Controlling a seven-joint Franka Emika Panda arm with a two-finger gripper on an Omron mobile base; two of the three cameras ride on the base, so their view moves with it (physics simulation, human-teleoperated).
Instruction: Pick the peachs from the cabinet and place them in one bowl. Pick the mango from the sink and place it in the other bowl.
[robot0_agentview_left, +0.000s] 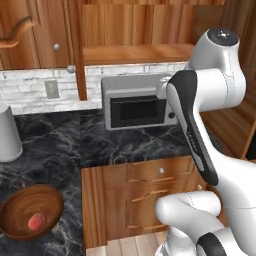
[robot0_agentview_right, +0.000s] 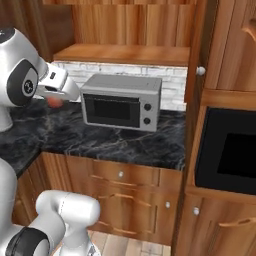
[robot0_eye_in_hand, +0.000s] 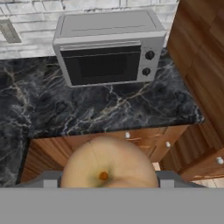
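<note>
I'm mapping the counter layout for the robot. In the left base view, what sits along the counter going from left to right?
Grey cylindrical container at the left edge → dark-brown wooden bowl holding one peach → grey microwave → the robot's white arm.

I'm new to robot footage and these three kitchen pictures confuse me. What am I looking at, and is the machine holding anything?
It is a white robot arm in a rendered kitchen. Two pictures come from cameras behind the arm, to its left and right. The third looks along its gripper. On the dark marble counter stands a grey microwave. The left picture also shows a wooden bowl holding one reddish peach. The gripper is closed on a second peach, the pale round shape low in the hand picture; it peeks out red beside the arm in the right picture. Above is the wooden cabinet shelf.
</note>
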